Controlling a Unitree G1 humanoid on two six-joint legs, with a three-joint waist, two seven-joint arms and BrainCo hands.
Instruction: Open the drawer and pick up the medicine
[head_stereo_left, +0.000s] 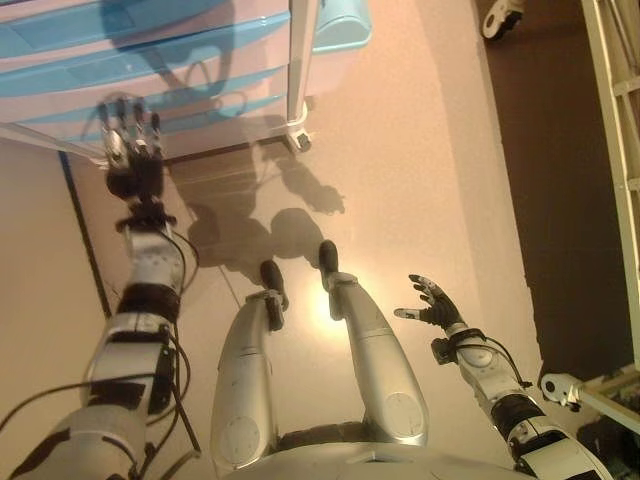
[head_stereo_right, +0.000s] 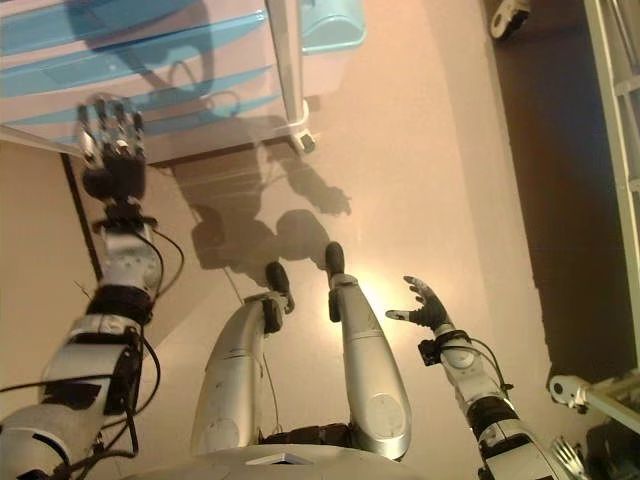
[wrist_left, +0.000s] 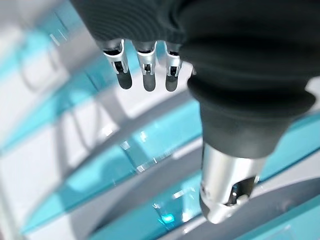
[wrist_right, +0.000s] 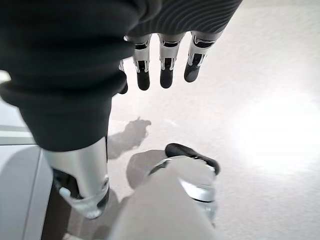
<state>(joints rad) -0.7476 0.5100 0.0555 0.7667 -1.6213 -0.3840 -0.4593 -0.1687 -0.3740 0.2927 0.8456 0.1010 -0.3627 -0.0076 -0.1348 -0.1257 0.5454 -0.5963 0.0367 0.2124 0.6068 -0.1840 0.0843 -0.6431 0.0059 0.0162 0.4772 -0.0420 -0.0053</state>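
A white drawer unit with translucent blue drawer fronts (head_stereo_left: 150, 70) stands on castors at the top left; all its drawers are shut. It also shows in the left wrist view (wrist_left: 120, 165). No medicine shows in any view. My left hand (head_stereo_left: 132, 145) is raised in front of the lowest drawers, fingers straight and open, holding nothing; in its wrist view the fingers (wrist_left: 145, 75) point at the blue fronts without touching. My right hand (head_stereo_left: 432, 303) hangs open and empty at the lower right, above the floor.
A castor (head_stereo_left: 300, 140) sits at the unit's front right corner. A light blue bin (head_stereo_left: 340, 25) stands to the right of the unit. A dark floor strip and a white frame (head_stereo_left: 615, 150) run along the right. A wheeled base (head_stereo_left: 560, 388) is at the lower right.
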